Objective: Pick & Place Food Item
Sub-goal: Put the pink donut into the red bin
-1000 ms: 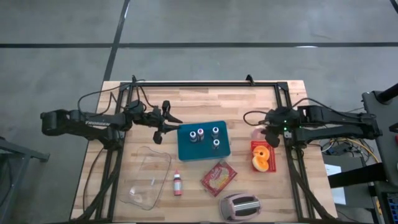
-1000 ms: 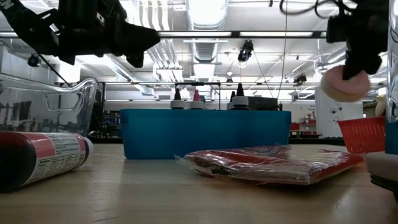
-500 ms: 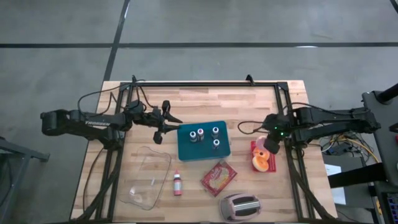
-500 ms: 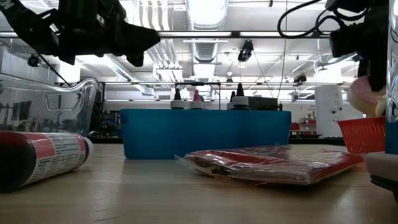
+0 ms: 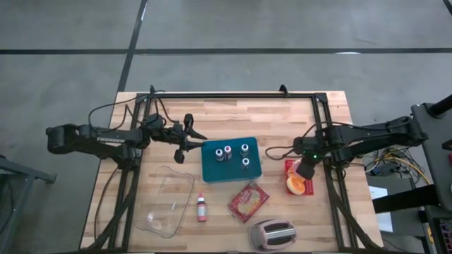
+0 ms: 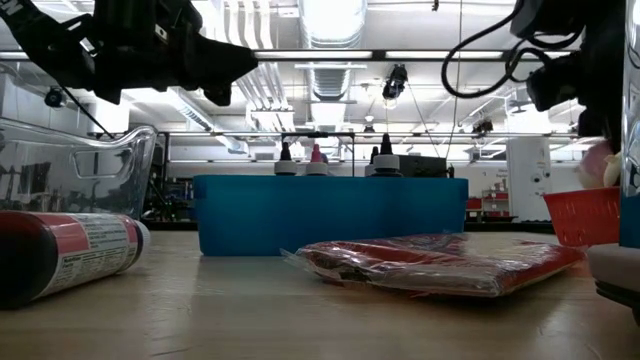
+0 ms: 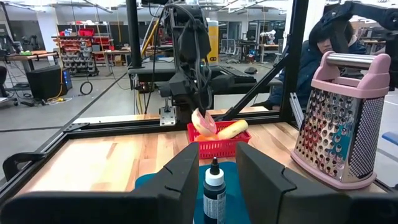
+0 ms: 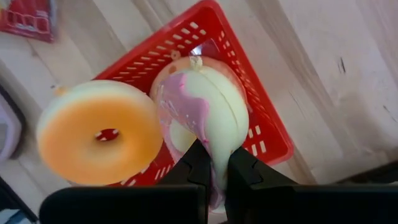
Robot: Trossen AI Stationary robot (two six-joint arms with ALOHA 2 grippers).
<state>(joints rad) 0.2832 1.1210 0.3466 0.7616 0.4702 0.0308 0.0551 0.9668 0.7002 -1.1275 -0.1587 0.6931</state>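
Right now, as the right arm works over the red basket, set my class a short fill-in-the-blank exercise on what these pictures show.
1. The right gripper is shut on a pink and cream food piece above the red mesh ____.
2. Lying in that red basket is an orange ring-shaped ____.
3. The small dropper bottles stand in a ____ tray.
4. The left gripper hangs beside the tray, holding ____.

Missing words: basket; doughnut; teal; nothing

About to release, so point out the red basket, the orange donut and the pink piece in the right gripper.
red basket (image 8: 264, 127), right wrist view, mesh wall.
orange donut (image 8: 74, 134), right wrist view, ring face.
pink piece (image 8: 208, 102), right wrist view, upper surface.
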